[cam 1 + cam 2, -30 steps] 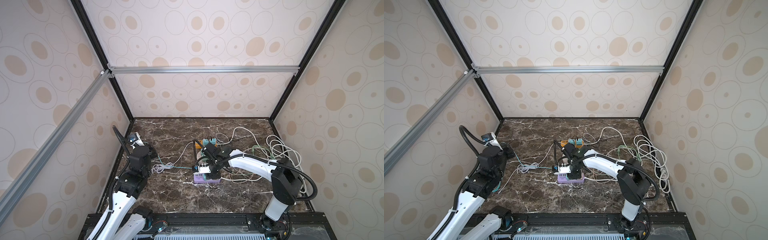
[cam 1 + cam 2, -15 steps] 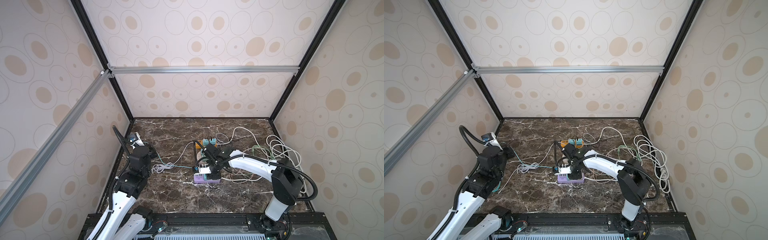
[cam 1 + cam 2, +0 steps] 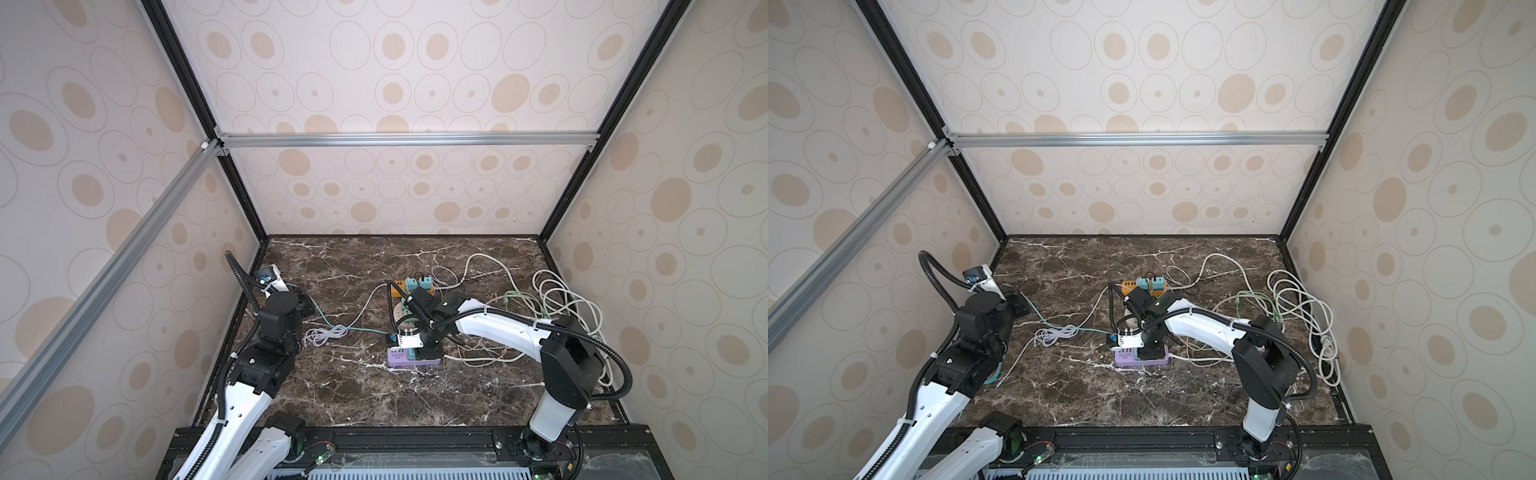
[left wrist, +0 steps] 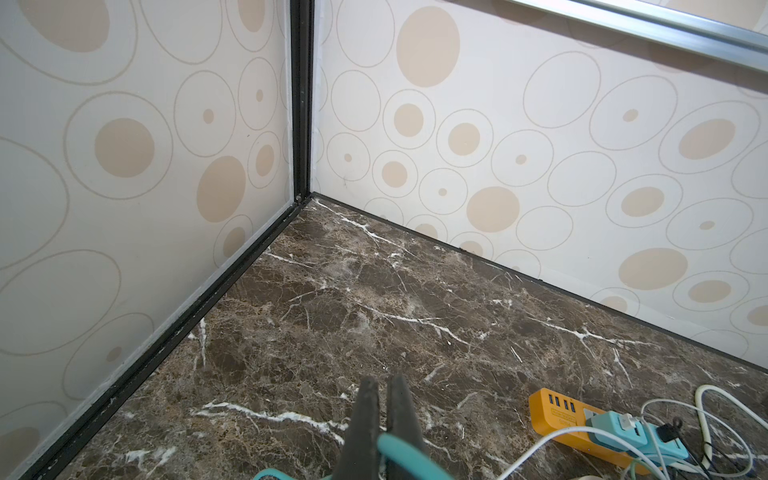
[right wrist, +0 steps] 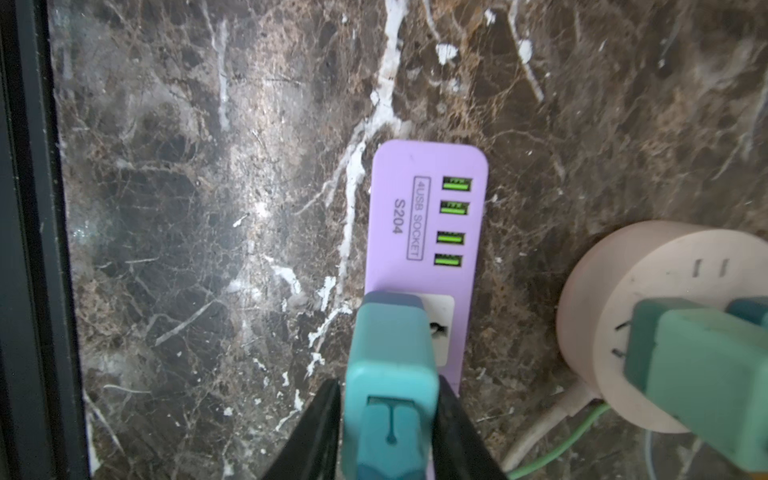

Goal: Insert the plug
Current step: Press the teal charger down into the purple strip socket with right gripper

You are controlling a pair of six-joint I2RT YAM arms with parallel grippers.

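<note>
**Insertion stage: seating apparently reached**

Top views: right gripper [image 3: 420,349] stands over the purple strip [image 3: 397,360] at mid-table. The left gripper [image 3: 306,300] is well apart, probably managing slack.

Left wrist: jaws closed on the teal cable [image 4: 403,451].

Right wrist: plug [image 5: 390,353] sits in the strip's socket. The fingers [image 5: 324,415] flank it closely, and grip or release cannot be determined.

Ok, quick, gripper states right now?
Left gripper: closed on the teal cable.
Right gripper: jaws flank the teal plug; grip cannot be told.
</note>
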